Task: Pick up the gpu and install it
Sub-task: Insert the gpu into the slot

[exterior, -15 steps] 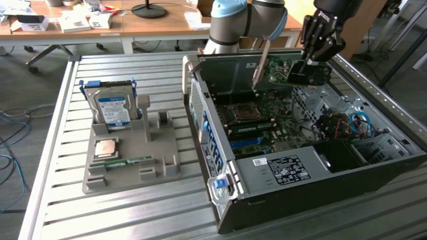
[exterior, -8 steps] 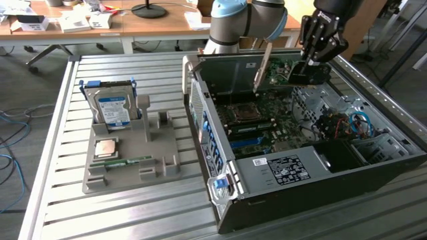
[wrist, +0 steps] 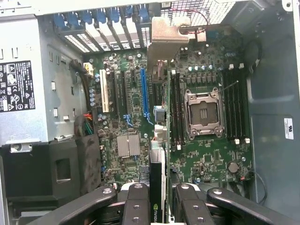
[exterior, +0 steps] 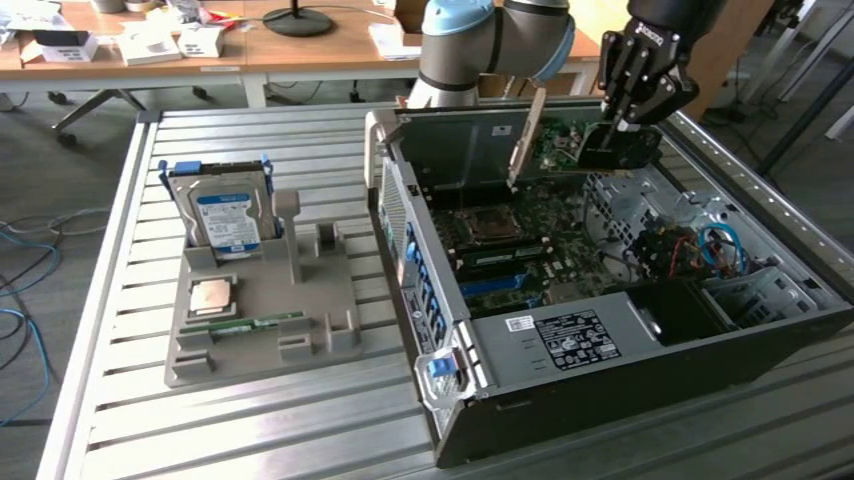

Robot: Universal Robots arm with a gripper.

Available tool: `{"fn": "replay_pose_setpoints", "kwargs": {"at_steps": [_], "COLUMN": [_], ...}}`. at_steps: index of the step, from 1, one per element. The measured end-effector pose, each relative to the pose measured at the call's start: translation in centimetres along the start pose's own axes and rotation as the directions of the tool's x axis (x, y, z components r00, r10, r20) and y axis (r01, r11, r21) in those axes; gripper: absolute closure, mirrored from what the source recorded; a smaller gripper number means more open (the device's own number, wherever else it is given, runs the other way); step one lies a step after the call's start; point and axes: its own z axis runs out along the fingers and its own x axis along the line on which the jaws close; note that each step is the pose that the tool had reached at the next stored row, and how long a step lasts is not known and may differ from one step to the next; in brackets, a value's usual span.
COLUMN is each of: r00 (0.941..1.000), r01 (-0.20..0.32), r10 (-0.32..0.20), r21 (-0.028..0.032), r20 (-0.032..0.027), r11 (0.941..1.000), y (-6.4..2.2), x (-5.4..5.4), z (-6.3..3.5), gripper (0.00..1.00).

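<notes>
Pickup done, by the look of it: thin dark circuit card with a silver metal bracket at one end, the gpu [exterior: 594,150], off the slatted metal worktop [exterior: 107,330] and up in the air over the open black computer case [exterior: 561,415], pinched edge-on between the fingers of the black gripper [exterior: 618,128]. Installation not yet done: card apparently clear of the green motherboard [wrist: 131,108], seated in no slot, bracket end toward the case's rear wall. From the wrist view, running roughly parallel to the long blue expansion slot [wrist: 144,93] and near it; exact alignment hard to judge. Arm reaching in from behind the case, wrist pointed downward with a slight tilt, gripper above the case's far corner on the exterior view's right.
</notes>
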Motion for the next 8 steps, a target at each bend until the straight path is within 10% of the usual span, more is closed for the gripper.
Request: {"fn": "replay_pose_setpoints", "kwargs": {"at_steps": [2,5,8], "r00": [1.0000,1.0000,1.0000], "r01": [0.000,0.001,0.002], "r10": [0.000,-0.001,-0.002], "r21": [0.0040,0.0296,0.0324], "r20": [0.0005,0.0034,0.0036], "r11": [1.0000,0.9996,0.9995], "y": [0.03,0.09,0.10], "x": [0.00,0.01,0.01], "z": [0.01,0.03,0.03], "gripper": [0.74,0.74,0.74]}}
